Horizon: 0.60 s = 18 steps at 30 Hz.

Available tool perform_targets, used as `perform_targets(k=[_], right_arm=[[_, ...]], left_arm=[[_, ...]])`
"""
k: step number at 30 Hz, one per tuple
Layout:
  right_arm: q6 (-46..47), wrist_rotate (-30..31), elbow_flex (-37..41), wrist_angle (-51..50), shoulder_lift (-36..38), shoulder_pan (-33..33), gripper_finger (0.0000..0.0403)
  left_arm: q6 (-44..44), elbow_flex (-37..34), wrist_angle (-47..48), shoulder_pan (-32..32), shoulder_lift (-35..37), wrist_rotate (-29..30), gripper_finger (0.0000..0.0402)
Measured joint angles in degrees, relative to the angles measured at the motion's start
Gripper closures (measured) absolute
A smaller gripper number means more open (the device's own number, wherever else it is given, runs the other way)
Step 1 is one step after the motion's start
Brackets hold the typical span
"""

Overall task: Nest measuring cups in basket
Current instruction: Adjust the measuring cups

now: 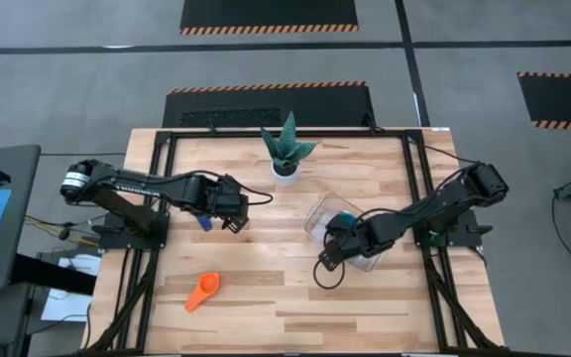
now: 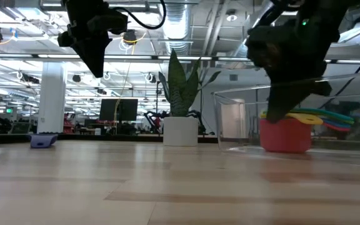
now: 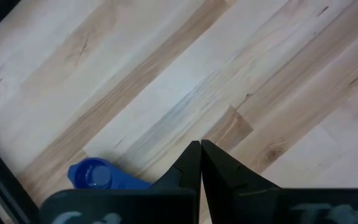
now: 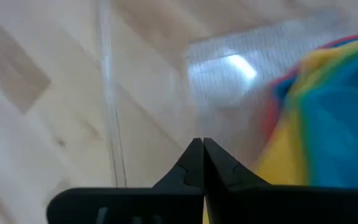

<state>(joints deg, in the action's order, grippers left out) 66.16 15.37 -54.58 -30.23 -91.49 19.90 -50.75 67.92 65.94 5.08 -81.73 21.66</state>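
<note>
Clear basket (image 1: 322, 213) holds a nested stack (image 2: 287, 132) of cups. Orange cup (image 1: 204, 291) and dark blue cup (image 1: 204, 222) remain loose on bench (image 1: 365, 297). Left end effector (image 1: 234, 223) and right end effector (image 1: 325, 256): both pressed together, empty.

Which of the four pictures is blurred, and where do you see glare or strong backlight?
Right wrist view: blurred, the nested measuring cups smeared, a glare patch on the basket. Low view: bright ceiling lights leave both arms as dark silhouettes. High and left wrist views: sharp, evenly lit.
</note>
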Motion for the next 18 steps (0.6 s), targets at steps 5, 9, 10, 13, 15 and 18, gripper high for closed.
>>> perform_targets(k=[5, 9, 10, 13, 15, 18], right_arm=[[0.0, -4.6, -0.2, 0.5, -2.8, 0.0, 0.0384], [-0.2, -4.5, -1.2, 0.3, -2.2, 0.0, 0.0385], [-0.5, -4.0, -1.5, -0.3, -1.8, 0.0, 0.0387], [-1.5, -2.5, -3.0, -2.6, -0.5, 0.0, 0.0392], [-2.0, -1.9, -4.0, -4.7, 0.7, 0.0, 0.0392], [-2.6, -1.1, -5.3, -8.2, 2.2, 0.0, 0.0388]], left_arm=[[0.6, 0.0, 0.0, 0.0, 0.0, 0.0, 0.0401], [2.0, 0.0, 0.0, 0.0, 0.0, 0.0, 0.0401], [2.5, 0.0, -0.1, 0.0, 0.0, 0.0, 0.0401], [3.0, 0.0, -0.3, 0.0, 0.0, 0.0, 0.0401], [3.0, 0.0, -0.4, 0.0, 0.0, 0.1, 0.0401], [3.0, 0.0, -0.6, 0.0, 0.0, 0.2, 0.0401]])
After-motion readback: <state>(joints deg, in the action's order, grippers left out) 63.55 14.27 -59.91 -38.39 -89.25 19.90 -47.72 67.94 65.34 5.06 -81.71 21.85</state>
